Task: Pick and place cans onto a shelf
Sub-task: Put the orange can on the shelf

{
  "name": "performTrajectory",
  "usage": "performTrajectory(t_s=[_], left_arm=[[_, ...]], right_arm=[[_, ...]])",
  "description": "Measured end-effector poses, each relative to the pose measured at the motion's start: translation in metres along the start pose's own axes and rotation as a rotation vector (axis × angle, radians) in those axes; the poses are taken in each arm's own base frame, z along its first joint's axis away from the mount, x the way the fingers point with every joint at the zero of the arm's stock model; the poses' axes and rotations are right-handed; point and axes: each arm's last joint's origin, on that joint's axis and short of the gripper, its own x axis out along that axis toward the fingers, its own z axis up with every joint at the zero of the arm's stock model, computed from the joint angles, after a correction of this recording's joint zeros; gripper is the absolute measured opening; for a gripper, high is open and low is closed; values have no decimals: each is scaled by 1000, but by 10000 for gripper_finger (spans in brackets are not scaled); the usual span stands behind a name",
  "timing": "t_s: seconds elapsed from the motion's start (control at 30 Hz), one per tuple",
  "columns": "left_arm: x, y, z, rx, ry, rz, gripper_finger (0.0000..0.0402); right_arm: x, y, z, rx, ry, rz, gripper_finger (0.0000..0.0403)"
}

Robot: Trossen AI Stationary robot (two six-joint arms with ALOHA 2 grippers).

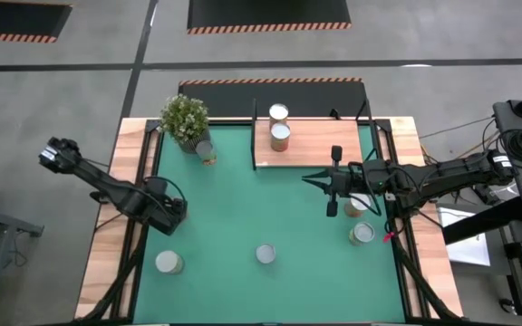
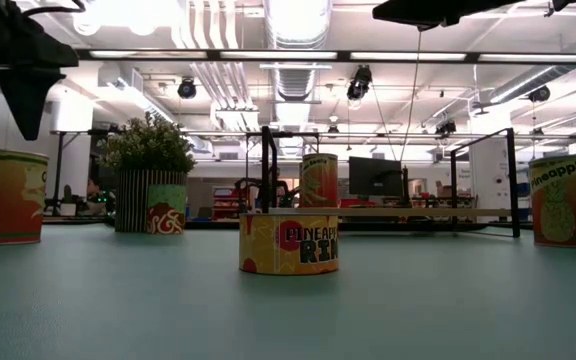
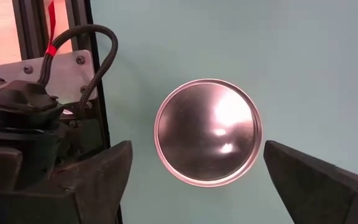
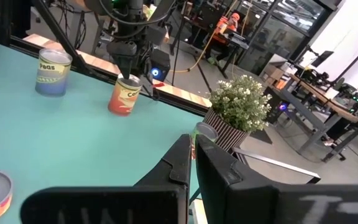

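My left gripper (image 3: 197, 150) points down, open, over an orange can (image 3: 207, 132). Its fingers stand on either side of the can's silvery top without touching it. That can stands upright on the green mat at the left (image 4: 124, 94); in the high view the gripper (image 1: 166, 217) hides it. Two cans (image 1: 280, 136) stand on the shelf (image 1: 324, 145) at the far side. Another can (image 1: 265, 254) stands mid-mat. My right gripper (image 1: 308, 179) is shut and level, above the mat in front of the shelf, with nothing in it.
A potted plant (image 1: 185, 118) stands at the far left with a can (image 1: 207, 152) beside it. A "Peas" can (image 1: 169, 263) stands near the front left. Two cans (image 1: 362, 234) stand under the right arm. Black frame posts (image 1: 256, 136) edge the shelf.
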Motion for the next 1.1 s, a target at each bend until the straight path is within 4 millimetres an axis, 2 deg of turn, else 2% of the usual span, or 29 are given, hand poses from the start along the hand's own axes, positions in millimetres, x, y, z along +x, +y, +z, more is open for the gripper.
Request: performTrajectory(t_s=[1.1], left_arm=[[10, -13, -8, 1, -40, 53, 341]], right_arm=[[0, 0, -1, -2, 7, 3, 13]])
